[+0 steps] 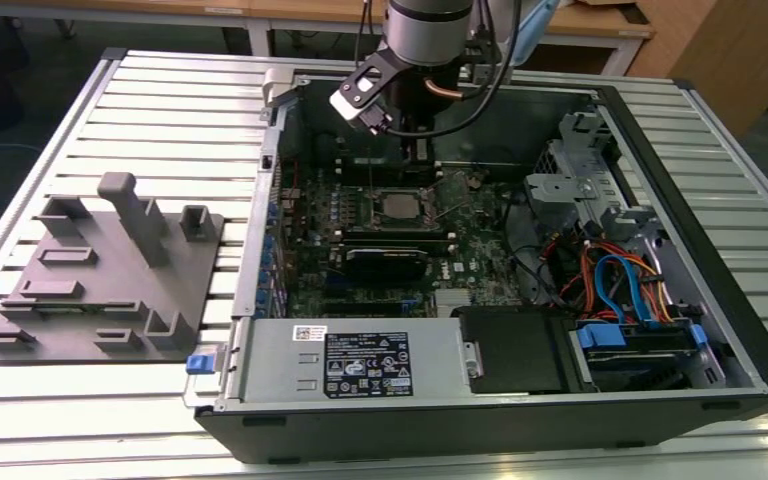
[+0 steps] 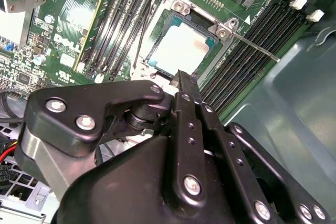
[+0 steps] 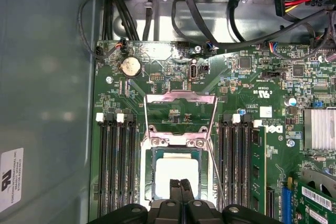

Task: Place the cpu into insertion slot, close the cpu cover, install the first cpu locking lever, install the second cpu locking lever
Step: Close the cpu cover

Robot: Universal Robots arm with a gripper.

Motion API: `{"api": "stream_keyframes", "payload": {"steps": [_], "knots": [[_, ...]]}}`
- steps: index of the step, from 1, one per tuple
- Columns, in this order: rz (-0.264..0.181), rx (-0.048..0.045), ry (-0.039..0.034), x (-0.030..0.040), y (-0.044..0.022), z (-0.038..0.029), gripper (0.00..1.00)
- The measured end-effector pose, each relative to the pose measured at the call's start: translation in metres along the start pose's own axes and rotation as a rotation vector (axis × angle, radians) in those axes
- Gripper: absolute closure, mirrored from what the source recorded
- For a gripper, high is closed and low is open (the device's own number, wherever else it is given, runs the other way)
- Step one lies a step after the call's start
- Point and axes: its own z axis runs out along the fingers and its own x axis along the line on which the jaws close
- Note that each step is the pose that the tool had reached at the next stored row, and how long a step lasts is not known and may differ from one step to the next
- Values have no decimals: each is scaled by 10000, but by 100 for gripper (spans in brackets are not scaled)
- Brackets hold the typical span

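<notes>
Gripper (image 3: 181,184), closed and empty, tip just above seated cpu (image 3: 176,170), cover (image 3: 181,96) open; risk: any further descent would jab and skew it.

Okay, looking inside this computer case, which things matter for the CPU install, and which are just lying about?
For the job:
cpu, lying in the insertion slot
cpu cover, flipped open
locking lever
gripper, fingers shut, over the cpu

Just lying about:
memory slots
coin battery
heatsink
grey fixture tray
power supply
</notes>
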Motion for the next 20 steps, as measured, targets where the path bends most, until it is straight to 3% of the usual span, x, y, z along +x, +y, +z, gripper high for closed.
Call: {"api": "stream_keyframes", "payload": {"steps": [20], "knots": [[0, 1, -1, 1, 6, -134, 90]]}}
